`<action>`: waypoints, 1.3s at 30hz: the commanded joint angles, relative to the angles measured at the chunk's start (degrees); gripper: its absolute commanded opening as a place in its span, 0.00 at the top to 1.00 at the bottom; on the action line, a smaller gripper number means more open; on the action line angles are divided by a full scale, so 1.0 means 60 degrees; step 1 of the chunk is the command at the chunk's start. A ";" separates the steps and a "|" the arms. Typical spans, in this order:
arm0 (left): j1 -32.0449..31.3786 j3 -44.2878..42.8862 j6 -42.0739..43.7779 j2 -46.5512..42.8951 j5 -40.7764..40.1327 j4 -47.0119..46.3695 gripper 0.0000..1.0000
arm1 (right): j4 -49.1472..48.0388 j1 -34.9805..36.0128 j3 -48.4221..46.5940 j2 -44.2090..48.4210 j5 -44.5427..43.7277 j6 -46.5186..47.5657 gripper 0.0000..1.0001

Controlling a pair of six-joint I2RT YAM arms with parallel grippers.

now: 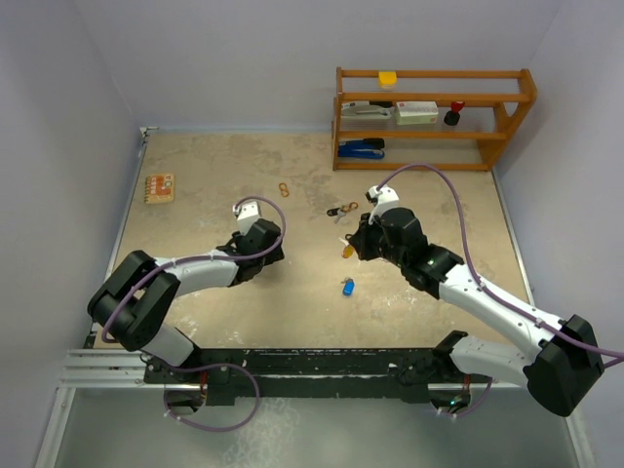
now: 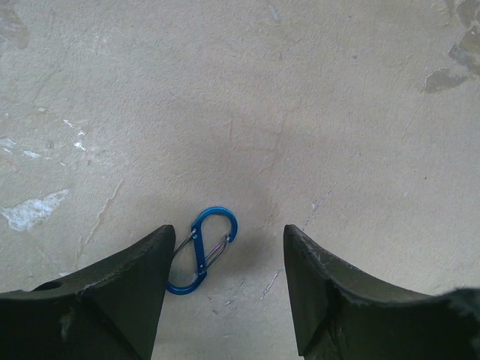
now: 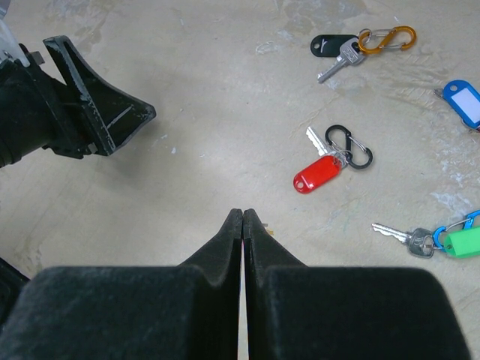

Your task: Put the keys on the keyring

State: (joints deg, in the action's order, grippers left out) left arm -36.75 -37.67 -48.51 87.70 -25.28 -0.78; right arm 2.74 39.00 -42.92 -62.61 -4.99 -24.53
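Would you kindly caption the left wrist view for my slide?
Open left end effector above a blue clip on the table.

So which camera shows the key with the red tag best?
The right wrist view: the red-tagged key lies large and sharp there, touching a black carabiner. The top view shows only tiny specks, too small to tell it. The left wrist view does not show it.

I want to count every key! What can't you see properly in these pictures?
Blue tag: right wrist view, the right edge cuts it off.
Green tag: same view, cut by that edge.
Blue clip: left wrist view, a finger covers part of it.
Keys: top view, too small to count.
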 commanded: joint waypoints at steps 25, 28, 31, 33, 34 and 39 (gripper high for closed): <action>-0.0515 0.0346 0.0428 0.0496 0.0394 0.1757 0.45 | -0.0369 0.0060 0.0040 0.0209 0.0058 -0.0114 1.00; -0.0596 0.0272 0.0425 0.0535 0.0200 0.1865 0.46 | -0.0356 0.0046 0.0045 0.0224 0.0056 -0.0101 1.00; -0.0737 0.0102 0.0416 0.0665 -0.0086 0.2060 0.48 | -0.0355 0.0054 0.0041 0.0229 0.0042 -0.0086 1.00; -0.0840 0.0003 0.0410 0.0776 -0.0238 0.2155 0.51 | -0.0355 0.0061 0.0040 0.0239 0.0028 -0.0080 1.00; -0.0885 -0.0047 0.0417 0.0828 -0.0302 0.2225 0.52 | -0.0355 0.0056 0.0023 0.0240 0.0027 -0.0072 1.00; -0.1107 -0.0111 0.0367 0.0993 -0.0694 0.2467 0.53 | -0.0340 0.0059 0.0033 0.0226 0.0012 -0.0057 1.00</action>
State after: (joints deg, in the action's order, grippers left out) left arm -42.17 -40.10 -45.36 90.63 -32.25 4.27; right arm 2.72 39.00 -42.72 -62.59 -4.97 -24.86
